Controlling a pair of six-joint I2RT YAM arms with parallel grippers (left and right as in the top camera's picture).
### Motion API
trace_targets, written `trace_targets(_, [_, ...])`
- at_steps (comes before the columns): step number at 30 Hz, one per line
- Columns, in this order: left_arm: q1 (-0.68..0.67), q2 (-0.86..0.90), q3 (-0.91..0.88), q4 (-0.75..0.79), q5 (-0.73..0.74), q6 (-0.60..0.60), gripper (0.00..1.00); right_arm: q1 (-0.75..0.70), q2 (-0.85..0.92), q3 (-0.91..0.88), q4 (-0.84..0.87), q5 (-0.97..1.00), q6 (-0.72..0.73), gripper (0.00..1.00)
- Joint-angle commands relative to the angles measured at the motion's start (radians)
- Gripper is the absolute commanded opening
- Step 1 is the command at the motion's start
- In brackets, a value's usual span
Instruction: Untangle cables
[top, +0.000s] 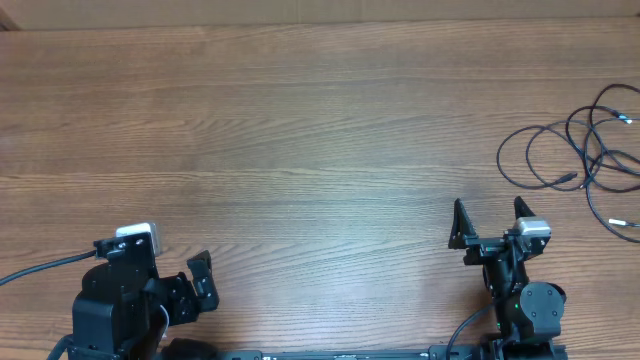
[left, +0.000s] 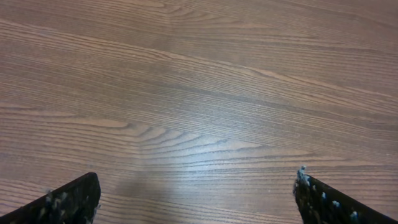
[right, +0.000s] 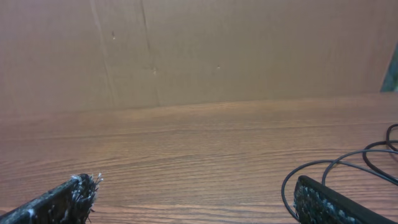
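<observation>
Black left gripper (left: 198, 185), right gripper (right: 196, 185), spread wide

Cables (top: 588, 160) run off the overhead's edge, out past the right gripper (top: 487, 202) jaws, plugs small but visible. On its wrist cam they duck behind one finger (right: 329, 205), clipped again.
</observation>
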Motion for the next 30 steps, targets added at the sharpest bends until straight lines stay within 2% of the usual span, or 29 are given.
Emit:
trace_targets(1, [0.002, -0.008, -0.002, 0.003, -0.013, 0.001, 0.99, -0.004, -0.008, -0.01, 0.005, -0.002, -0.005, 1.0])
trace_targets(22, [0.013, -0.013, -0.004, 0.002, -0.022, 0.02, 1.0, -0.004, -0.008, -0.01, 0.006, -0.002, -0.005, 1.0])
trace_targets(25, [0.074, -0.038, -0.039, 0.074, -0.012, 0.049, 1.0, -0.004, -0.008, -0.01, 0.005, -0.002, -0.005, 1.0])
trace_targets(30, [0.157, -0.158, -0.245, 0.311, 0.08, 0.132, 1.0, -0.004, -0.008, -0.01, 0.006, -0.002, -0.005, 1.0])
